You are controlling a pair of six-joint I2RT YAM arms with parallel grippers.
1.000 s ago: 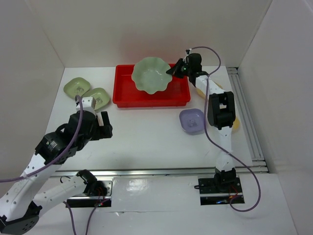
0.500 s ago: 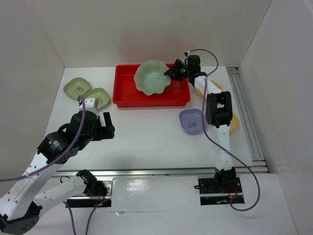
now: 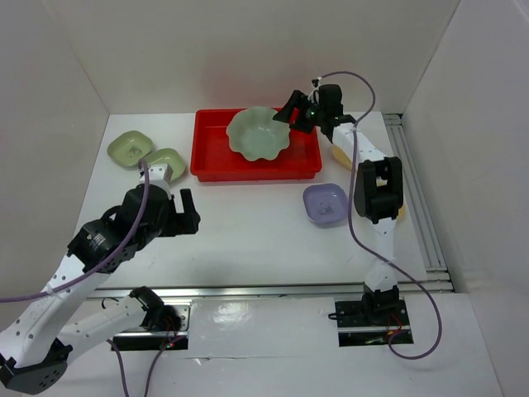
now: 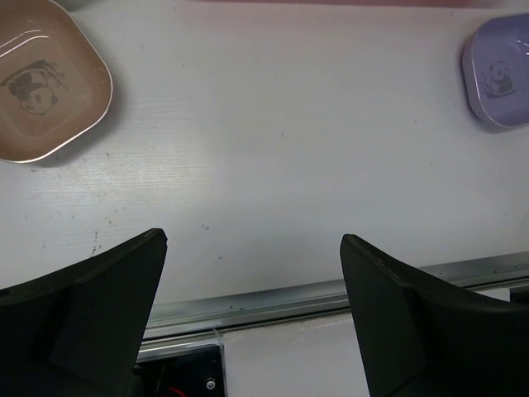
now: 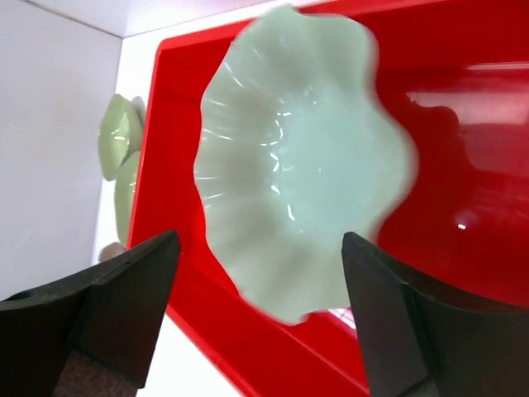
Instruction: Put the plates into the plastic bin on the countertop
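The large pale-green scalloped plate (image 3: 258, 132) lies in the red plastic bin (image 3: 215, 161) at the back of the white countertop (image 3: 248, 223). My right gripper (image 3: 291, 116) hangs open just over the plate's right rim, holding nothing. In the right wrist view the plate (image 5: 297, 165) is blurred between and beyond the spread fingers of that gripper (image 5: 260, 318), over the bin (image 5: 248, 347). My left gripper (image 3: 178, 213) is open above bare countertop. Its wrist view shows a pinkish-tan plate (image 4: 41, 91), a lavender plate (image 4: 500, 70) and the empty gripper (image 4: 252, 314).
Two small pale-green plates (image 3: 130, 147) (image 3: 168, 160) sit left of the bin. The lavender plate (image 3: 324, 203) lies beside the right arm, and a yellow-orange plate (image 3: 338, 154) shows partly under that arm. A metal rail (image 3: 417, 198) runs along the right; white walls enclose the back and sides.
My right gripper has opened and let go of the large green plate, which has dropped lower into the bin. My left gripper has shifted slightly right.
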